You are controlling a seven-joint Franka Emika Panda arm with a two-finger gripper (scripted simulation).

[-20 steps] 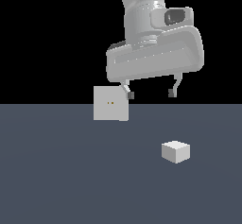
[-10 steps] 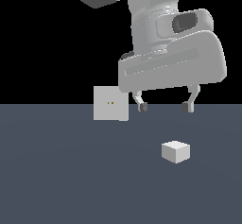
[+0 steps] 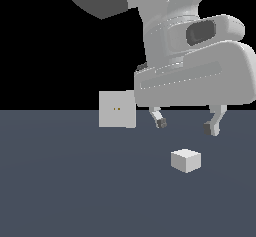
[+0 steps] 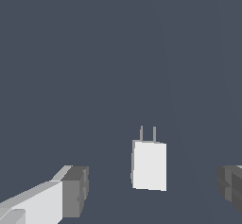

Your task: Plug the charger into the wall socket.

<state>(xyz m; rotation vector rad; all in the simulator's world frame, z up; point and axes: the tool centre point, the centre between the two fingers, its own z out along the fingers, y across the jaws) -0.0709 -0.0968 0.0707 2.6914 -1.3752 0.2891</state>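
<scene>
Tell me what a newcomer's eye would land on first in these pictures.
The bulky grey-white arm fills the upper part of the exterior view, its open gripper hanging above the small white charger on the dark floor. To the exterior view's left stands the wall socket. The wrist view shows the charger's two prongs.

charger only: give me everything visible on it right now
The charger is a small plain white box, matte and unmarked. The wrist view shows two thin grey prongs sticking out side by side from one end. It lies on the dark grey floor, apart from the wall socket. Nothing touches it: the gripper hangs open above it, one finger either side, not gripping.
</scene>
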